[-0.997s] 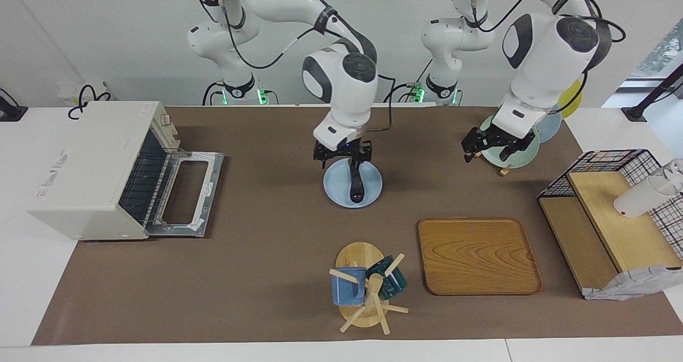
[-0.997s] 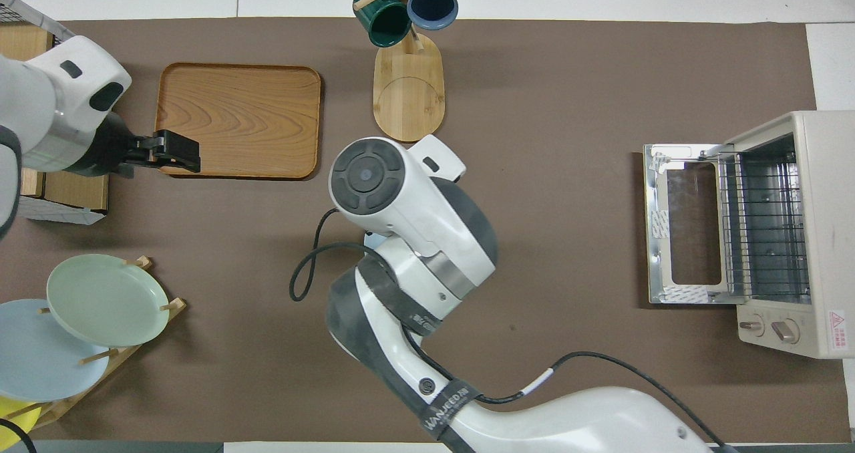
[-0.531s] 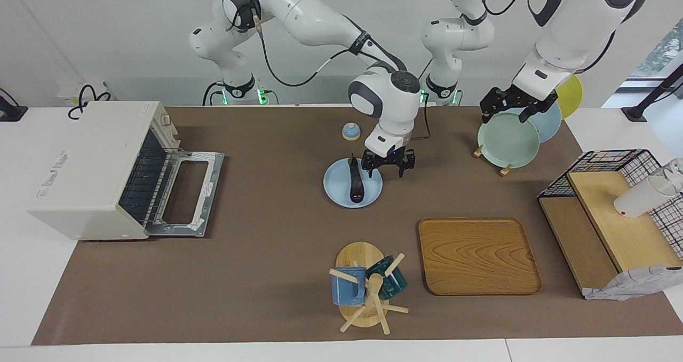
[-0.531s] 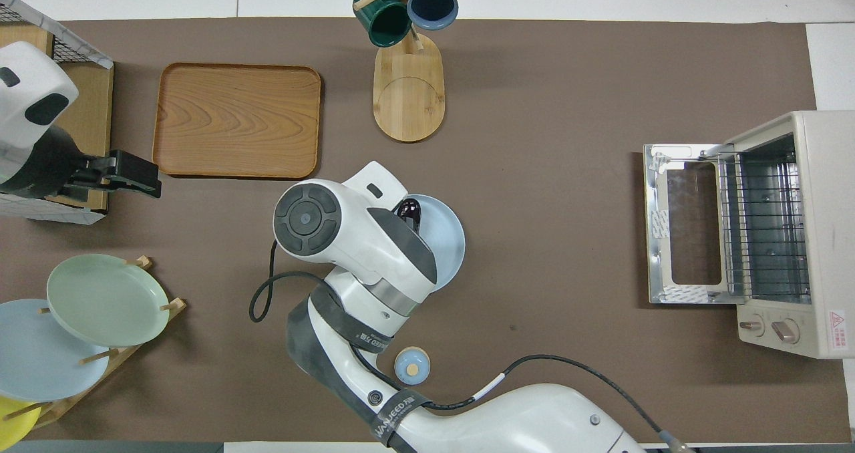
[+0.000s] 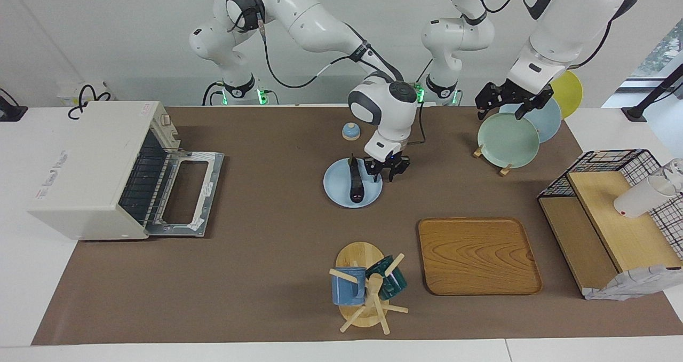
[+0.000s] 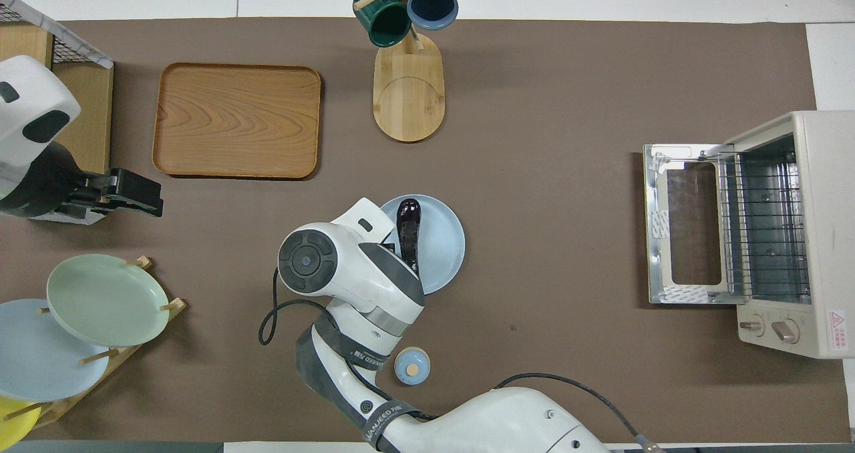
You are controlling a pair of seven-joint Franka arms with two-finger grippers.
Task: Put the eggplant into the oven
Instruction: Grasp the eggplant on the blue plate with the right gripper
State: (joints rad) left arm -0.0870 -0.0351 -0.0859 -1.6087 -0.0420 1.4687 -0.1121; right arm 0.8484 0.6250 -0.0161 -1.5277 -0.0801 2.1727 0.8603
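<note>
On blue plate (image 5: 335, 191), eggplant (image 5: 355, 183) lies free; right gripper (image 5: 388, 171) just beside, empty, half open. Should straddle eggplant's middle crosswise before closing. Oven (image 5: 96, 167) door open. Left gripper (image 5: 507, 104) waits beside plate rack (image 5: 504, 168).

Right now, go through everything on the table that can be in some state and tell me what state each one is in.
oven: door dropped open, wire rack bare.
eggplant: lying on the blue plate, not gripped.
right gripper: half open, over the plate's edge beside the eggplant.
left gripper: waiting beside the plate rack.
wooden tray: nothing on it.
mugs: hanging on the mug tree.
</note>
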